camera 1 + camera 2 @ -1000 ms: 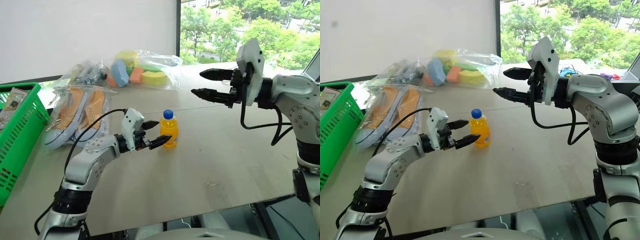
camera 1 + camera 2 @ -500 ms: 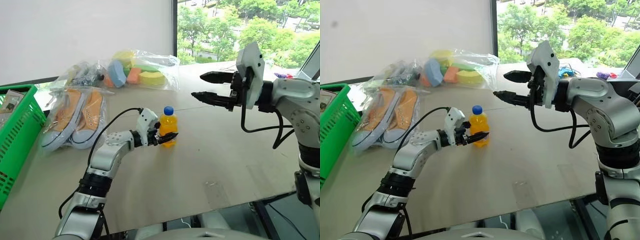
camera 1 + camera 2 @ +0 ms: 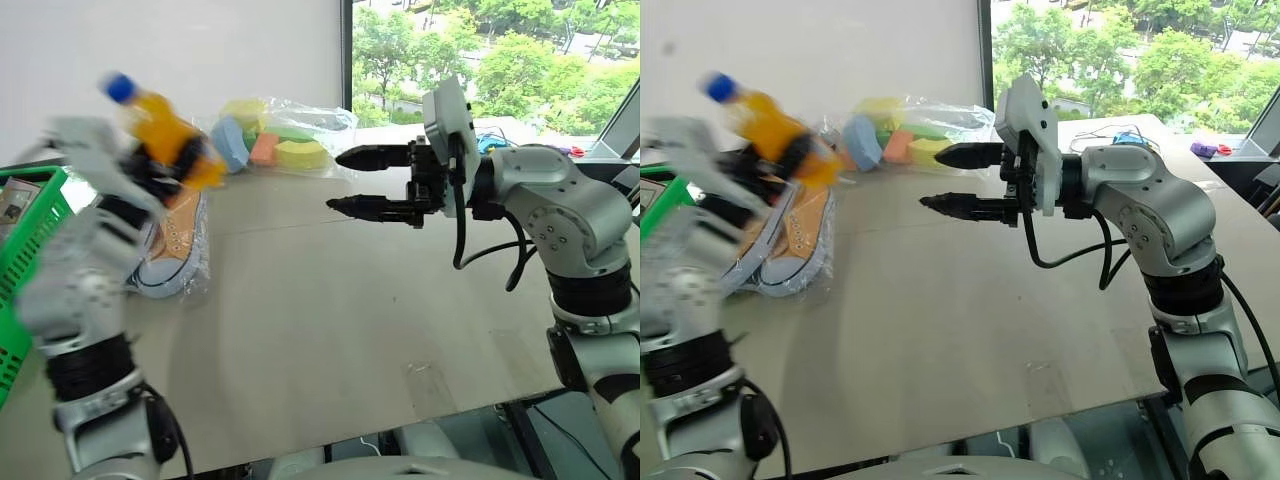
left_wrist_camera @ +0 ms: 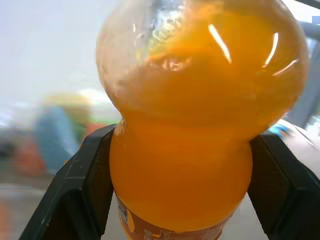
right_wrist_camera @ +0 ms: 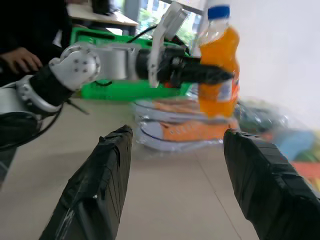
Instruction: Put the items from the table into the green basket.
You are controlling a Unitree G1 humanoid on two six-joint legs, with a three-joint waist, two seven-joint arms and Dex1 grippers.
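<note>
My left gripper (image 3: 170,158) is shut on the orange-drink bottle (image 3: 165,125) and holds it tilted, high above the table's left side. The black fingers (image 4: 82,182) clamp the bottle's waist (image 4: 182,165). Below and to the left stands the green basket (image 3: 25,265), also seen behind the left arm (image 5: 120,90). My right gripper (image 3: 335,180) hangs open over the middle of the table (image 3: 330,310), pointing left toward the bottle (image 5: 217,70), with nothing between its fingers. A clear bag of orange sneakers (image 3: 175,240) and a bag of coloured sponges (image 3: 280,140) lie on the table.
A printed packet (image 3: 18,200) lies in the basket. A small blue object with a dark cable (image 3: 1127,138) sits at the table's far right. A person's hand (image 5: 17,57) rests beyond the basket. A window runs along the far edge.
The left gripper closed on the bottle and swung it up and to the left, off the table. The right gripper moved left and turned a little.
</note>
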